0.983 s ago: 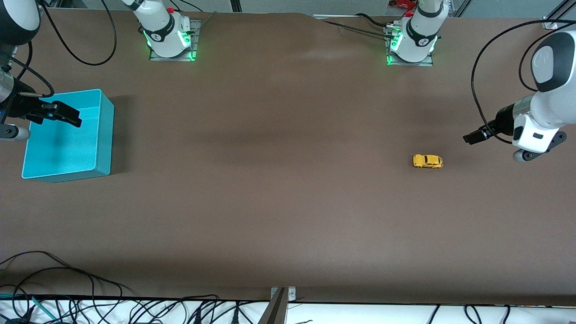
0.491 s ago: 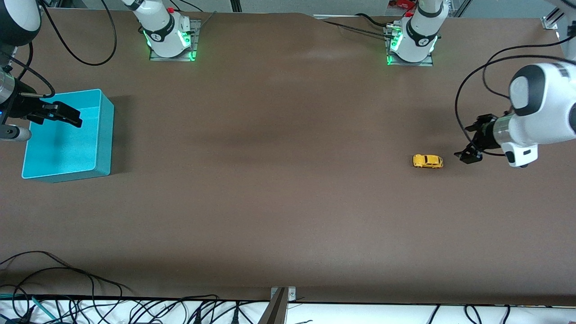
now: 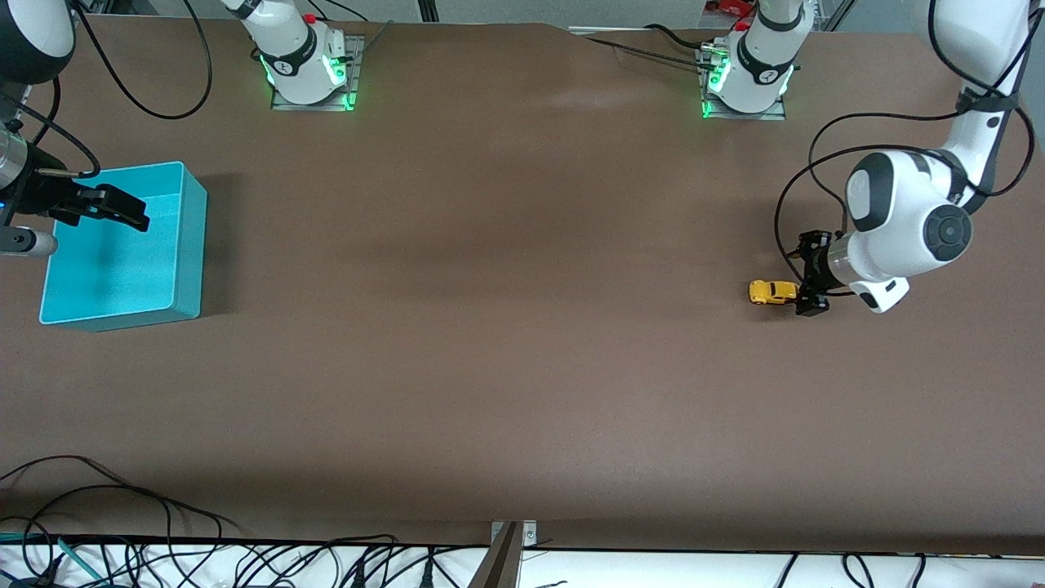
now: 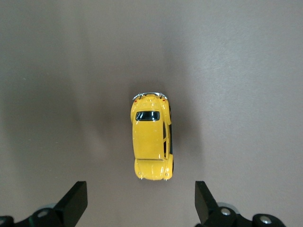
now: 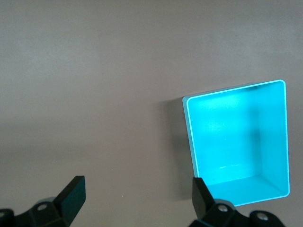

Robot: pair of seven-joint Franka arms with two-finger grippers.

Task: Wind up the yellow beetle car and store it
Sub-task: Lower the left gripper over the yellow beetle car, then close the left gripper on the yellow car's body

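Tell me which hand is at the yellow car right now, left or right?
The left hand, open, is over the yellow beetle car at the left arm's end of the table. The right hand, also open, hangs over the teal box instead.

We see even overhead light; soft shadows band the table. The car is sharp, faintly glossy. Green glow marks both bases.

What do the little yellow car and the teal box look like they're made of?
The yellow beetle car: glossy painted body, likely die-cast metal or hard plastic, judging by sharp highlights and a shiny chrome-looking bumper. The teal box: probably moulded plastic, with smooth uniform colour, rounded corners, thin walls and a soft sheen inside.
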